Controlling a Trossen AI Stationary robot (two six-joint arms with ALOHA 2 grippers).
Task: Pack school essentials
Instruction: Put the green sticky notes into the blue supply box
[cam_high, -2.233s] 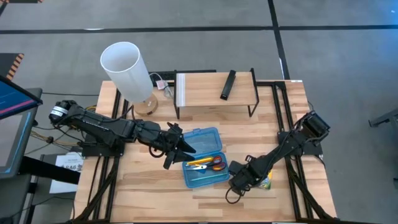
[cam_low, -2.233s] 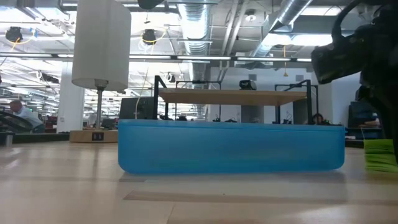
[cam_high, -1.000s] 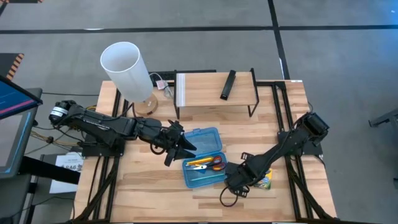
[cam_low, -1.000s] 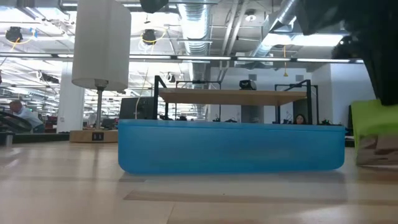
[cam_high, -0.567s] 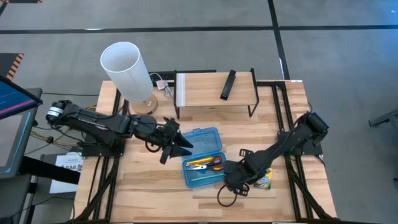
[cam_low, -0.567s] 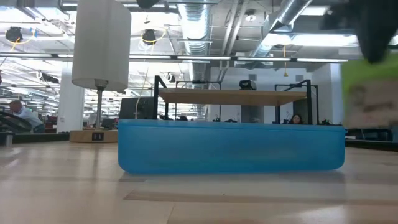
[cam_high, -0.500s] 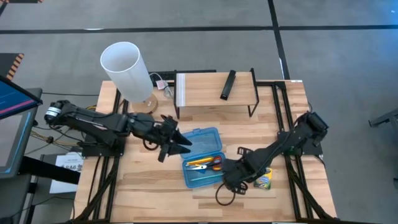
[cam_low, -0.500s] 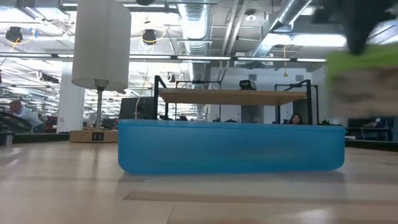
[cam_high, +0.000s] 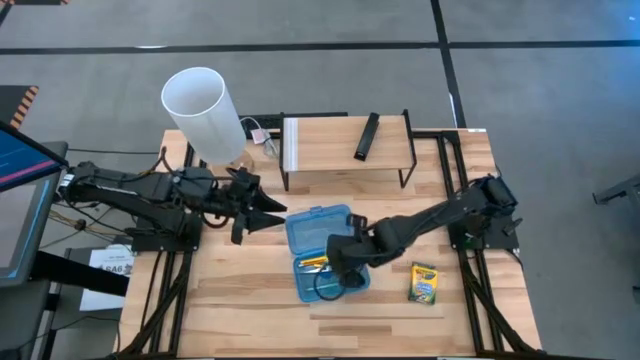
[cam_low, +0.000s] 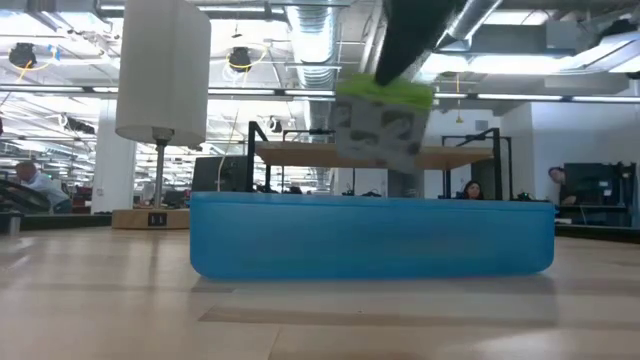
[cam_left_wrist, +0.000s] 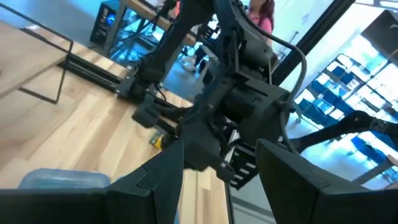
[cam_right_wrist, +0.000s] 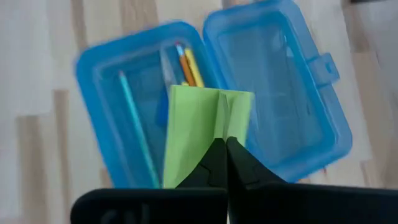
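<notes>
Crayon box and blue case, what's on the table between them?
Nothing: in the high view only bare wood separates the crayon box from the blue case, where the right end effector holds the green sticky-note pad.

Grey floor (cam_high: 330, 25) surrounds the wooden table (cam_high: 240, 300); ceiling ducts (cam_low: 320, 40), perhaps fluorescent lights.

Left pincer (cam_left_wrist: 221, 171) partly open before the right arm (cam_left_wrist: 239, 106), above the wooden table (cam_left_wrist: 74, 134).

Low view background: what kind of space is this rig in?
Probably an open-plan robotics lab or industrial workspace. Exposed ducts and strip lights run along the ceiling, people sit at workstations behind the wooden table, and the high view shows a bare concrete floor.
</notes>
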